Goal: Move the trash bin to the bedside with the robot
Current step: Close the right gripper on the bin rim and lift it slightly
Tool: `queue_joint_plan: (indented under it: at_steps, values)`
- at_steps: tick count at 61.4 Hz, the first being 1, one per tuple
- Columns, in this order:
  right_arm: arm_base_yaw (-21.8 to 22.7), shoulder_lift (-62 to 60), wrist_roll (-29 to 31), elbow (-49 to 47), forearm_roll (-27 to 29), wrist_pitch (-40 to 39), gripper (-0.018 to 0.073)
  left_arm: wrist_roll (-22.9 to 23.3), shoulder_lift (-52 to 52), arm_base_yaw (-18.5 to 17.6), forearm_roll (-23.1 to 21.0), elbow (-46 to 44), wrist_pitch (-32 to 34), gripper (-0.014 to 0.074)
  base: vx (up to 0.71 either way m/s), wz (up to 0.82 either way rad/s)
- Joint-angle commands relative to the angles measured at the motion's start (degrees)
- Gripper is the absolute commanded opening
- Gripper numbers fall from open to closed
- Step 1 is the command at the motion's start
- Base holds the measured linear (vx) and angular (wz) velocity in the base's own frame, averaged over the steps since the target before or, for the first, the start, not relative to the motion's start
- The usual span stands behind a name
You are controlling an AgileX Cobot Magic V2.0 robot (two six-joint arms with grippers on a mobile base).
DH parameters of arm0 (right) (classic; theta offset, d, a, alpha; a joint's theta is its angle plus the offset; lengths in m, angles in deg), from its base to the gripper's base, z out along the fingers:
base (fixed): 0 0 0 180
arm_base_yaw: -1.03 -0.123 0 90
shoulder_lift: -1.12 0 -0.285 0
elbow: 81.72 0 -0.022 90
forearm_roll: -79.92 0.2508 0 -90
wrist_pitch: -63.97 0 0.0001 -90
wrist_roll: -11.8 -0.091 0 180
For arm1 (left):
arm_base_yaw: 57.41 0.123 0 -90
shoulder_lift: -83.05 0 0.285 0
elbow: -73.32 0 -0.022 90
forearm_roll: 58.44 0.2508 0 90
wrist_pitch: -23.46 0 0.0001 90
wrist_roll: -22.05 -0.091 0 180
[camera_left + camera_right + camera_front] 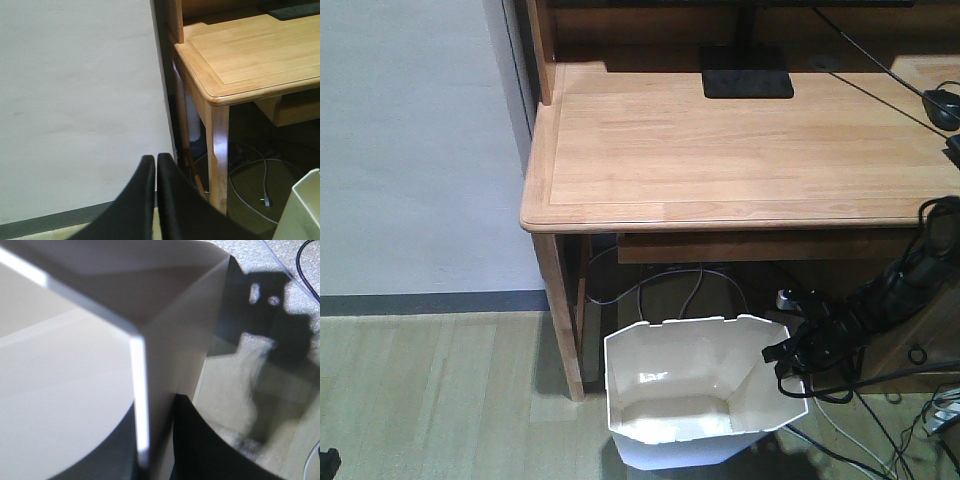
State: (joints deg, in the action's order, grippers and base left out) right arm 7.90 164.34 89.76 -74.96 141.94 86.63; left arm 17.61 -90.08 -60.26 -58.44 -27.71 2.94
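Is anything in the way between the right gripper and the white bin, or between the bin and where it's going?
Nothing there: the right gripper straddles the rim of the tall white plastic trash bin, black fingers on either side of its wall. The bedside shows in no view, so that path can't be judged.

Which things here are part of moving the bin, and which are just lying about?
In the job: bin; right gripper, clamped on its rim; left gripper, shut and empty. The bed is not in view.
Lying about: desk; monitor stand; floor cables.
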Motion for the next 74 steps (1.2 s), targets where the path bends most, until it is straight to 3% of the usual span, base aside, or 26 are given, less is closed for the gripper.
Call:
queue_joint_plan:
  at_steps: [1,13,23,44,74]
  values:
    - [0.04,-9.78,2.43,5.19,2.63,8.01,-0.0004,0.27,-1.21,-0.06,0.0,1.01,3.96,-0.0007,0.0,0.0]
    - [0.61,-19.56,2.61,14.36,1.43,3.81,-0.0004,0.27,-1.21,-0.06,0.0,1.01,3.96,-0.0007,0.0,0.0]
    - [2.9,-24.22,4.71,16.01,0.8,3.63,-0.0004,0.27,-1.21,-0.06,0.0,1.01,3.96,-0.0007,0.0,0.0]
    - [5.21,-28.99,7.26,16.59,0.56,14.51,-0.0004,0.27,-1.21,-0.06,0.0,1.01,3.96,-0.0007,0.0,0.0]
    - [5.01,-35.9,8.57,25.38,4.43,17.13,-0.0004,0.27,-1.21,-0.06,0.0,1.01,3.96,-0.0007,0.0,0.0]
